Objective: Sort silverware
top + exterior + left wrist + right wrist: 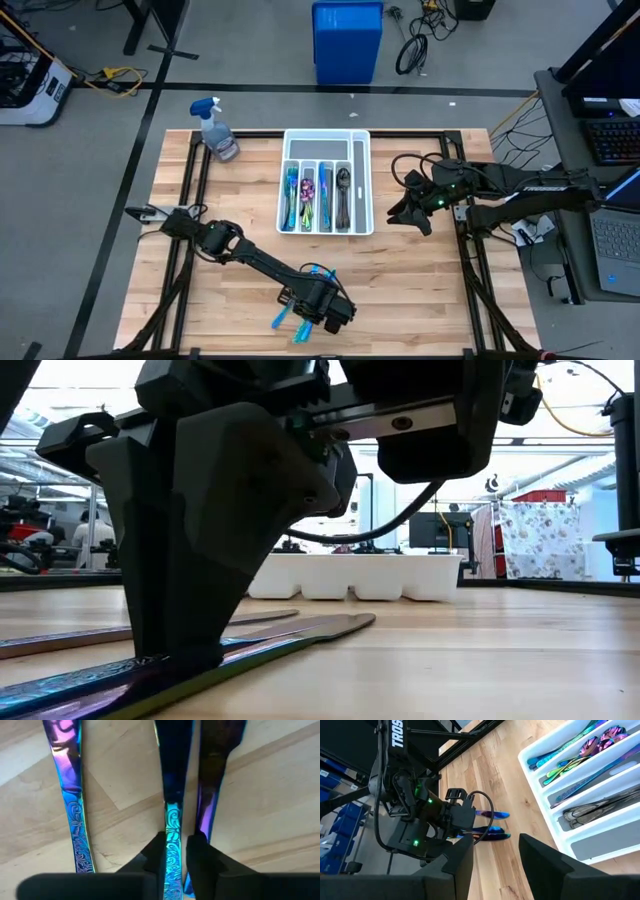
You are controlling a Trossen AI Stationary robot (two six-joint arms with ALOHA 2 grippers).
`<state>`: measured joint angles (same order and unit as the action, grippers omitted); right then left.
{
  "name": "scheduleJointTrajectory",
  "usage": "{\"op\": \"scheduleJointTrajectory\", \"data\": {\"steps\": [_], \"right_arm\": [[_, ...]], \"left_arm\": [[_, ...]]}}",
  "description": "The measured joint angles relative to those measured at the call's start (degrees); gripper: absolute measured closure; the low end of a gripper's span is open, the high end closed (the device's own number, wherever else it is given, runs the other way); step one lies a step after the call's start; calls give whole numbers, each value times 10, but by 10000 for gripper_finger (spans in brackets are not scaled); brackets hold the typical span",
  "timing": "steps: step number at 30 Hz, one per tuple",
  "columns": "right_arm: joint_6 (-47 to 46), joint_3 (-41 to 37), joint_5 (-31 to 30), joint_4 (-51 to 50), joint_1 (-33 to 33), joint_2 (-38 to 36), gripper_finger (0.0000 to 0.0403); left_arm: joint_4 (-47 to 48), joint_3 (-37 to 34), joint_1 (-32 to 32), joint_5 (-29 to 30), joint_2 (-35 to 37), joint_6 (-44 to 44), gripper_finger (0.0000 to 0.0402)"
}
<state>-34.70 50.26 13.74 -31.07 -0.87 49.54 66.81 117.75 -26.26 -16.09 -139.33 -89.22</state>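
Note:
Three pieces of silverware lie side by side on the wood near the table's near edge, under my left gripper [318, 303]. The left wrist view shows a rainbow handle [70, 795], a blue engraved piece [172, 780] in the middle and a dark purple piece [210, 785]. My left gripper [176, 857] points down and is shut on the middle one. More silverware [312, 195] lies in the white tray [362, 182]. My right gripper [410, 212] waits open beside the tray's right side. My left gripper pinches the blue piece by its engraved handle [173, 832] between the two fingers [155, 857], coming from above and pointing down. The fingers stand across the handle. The piece lies flat on the table [250, 655] between its two neighbours.
A blue spray bottle [215, 128] stands at the table's far left. The tray [355, 578] sits at the far middle, its long compartments holding sorted pieces [580, 750]. A blue bin [347, 40] is on the floor beyond the table. Bare wood lies right of the left gripper.

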Motion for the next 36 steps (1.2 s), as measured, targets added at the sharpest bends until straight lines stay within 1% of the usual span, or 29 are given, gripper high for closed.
{"op": "scheduleJointTrajectory", "data": {"steps": [4, 8, 13, 17, 29, 34, 36], "right_arm": [[0, 0, 0, 0, 0, 0, 261], [0, 0, 0, 0, 0, 0, 261], [0, 0, 0, 0, 0, 0, 261], [-1, 0, 0, 0, 0, 0, 261], [3, 0, 0, 0, 0, 0, 261], [7, 0, 0, 0, 0, 0, 261], [7, 0, 0, 0, 0, 0, 261]], "left_arm": [[0, -1, 0, -4, 2, 0, 376], [1, -1, 0, -6, 2, 0, 383], [4, -1, 0, -7, 2, 0, 384], [37, 11, 0, -6, 2, 12, 385], [28, 62, 0, -1, 2, 12, 385], [37, 63, 0, 16, 3, -24, 383], [35, 63, 0, 25, 3, -32, 374]]}}
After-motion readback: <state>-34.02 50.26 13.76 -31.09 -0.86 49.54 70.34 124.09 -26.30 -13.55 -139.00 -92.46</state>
